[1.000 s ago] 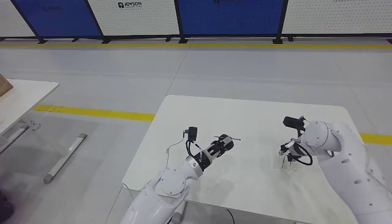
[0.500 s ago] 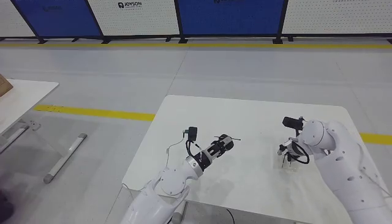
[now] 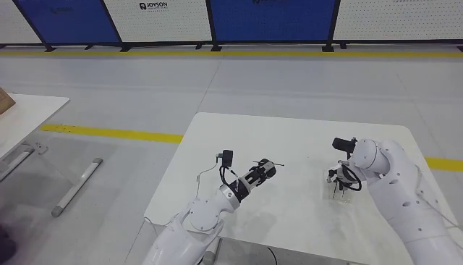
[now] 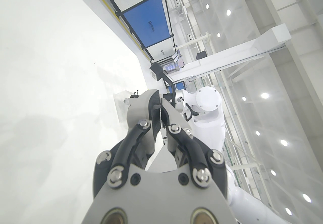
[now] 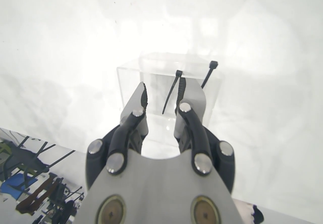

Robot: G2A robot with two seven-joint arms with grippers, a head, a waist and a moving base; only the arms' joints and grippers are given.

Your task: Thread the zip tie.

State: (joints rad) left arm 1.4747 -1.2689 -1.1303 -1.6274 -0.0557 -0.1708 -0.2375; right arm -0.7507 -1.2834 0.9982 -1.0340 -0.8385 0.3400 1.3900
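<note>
A clear box (image 5: pixel 131 76) stands on the white table (image 3: pixel 289 135) at the right, with two black zip ties upright in it. One zip tie (image 5: pixel 172 91) sits between the fingers of my open right gripper (image 5: pixel 162 91), which hangs just over the box (image 3: pixel 340 191). The second zip tie (image 5: pixel 209 74) leans outside the fingers. My left gripper (image 3: pixel 265 168) is held above the table's left half and is shut (image 4: pixel 157 104). A thin dark strip (image 3: pixel 278 165), seemingly a zip tie, sticks out of its tip.
The table's near edge (image 3: pixel 217 225) runs close under the left arm. Bare white tabletop lies between the two grippers and behind them. The clear box (image 4: pixel 118 101) also stands beyond the left gripper's fingers.
The right arm has shifted slightly left and back, bringing its gripper closer over the clear box. The left arm has kept still.
</note>
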